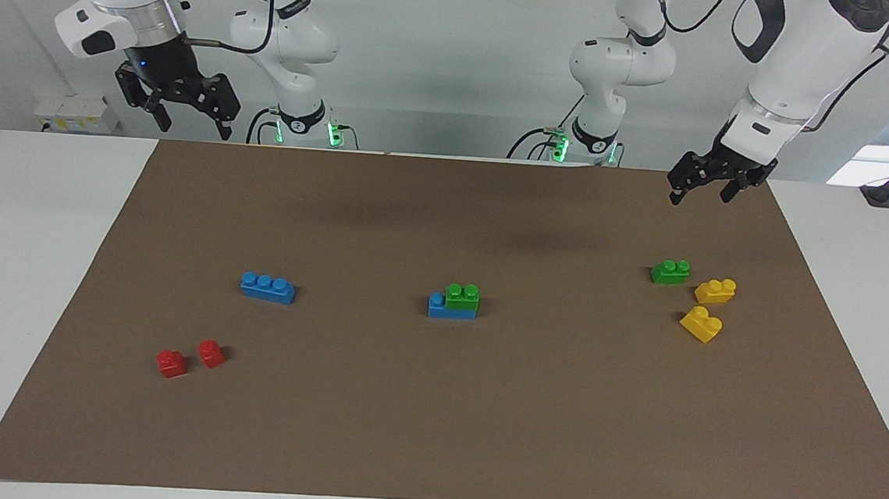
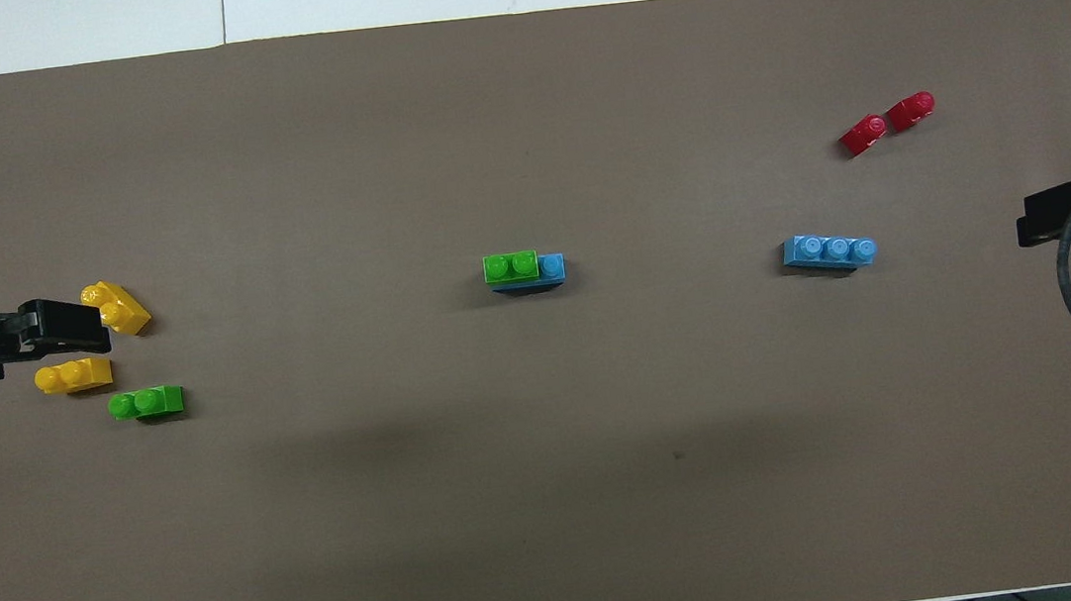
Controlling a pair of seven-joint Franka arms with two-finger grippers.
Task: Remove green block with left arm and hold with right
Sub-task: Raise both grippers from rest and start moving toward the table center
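Note:
A green block [image 1: 462, 295] with two studs sits pressed on top of a blue brick [image 1: 437, 308] in the middle of the brown mat; it also shows in the overhead view [image 2: 510, 265]. A second green block [image 1: 670, 271] [image 2: 146, 402] lies loose toward the left arm's end. My left gripper [image 1: 703, 191] hangs open and empty in the air over the yellow bricks at that end [image 2: 65, 325]. My right gripper [image 1: 191, 118] hangs open and empty, raised over the mat's edge at the right arm's end [image 2: 1049, 215].
Two yellow bricks [image 1: 715, 290] [image 1: 701, 324] lie beside the loose green block. A blue three-stud brick [image 1: 267, 287] lies toward the right arm's end. Two red bricks [image 1: 171, 363] [image 1: 211, 353] lie farther from the robots than it. The brown mat [image 1: 431, 436] covers the table.

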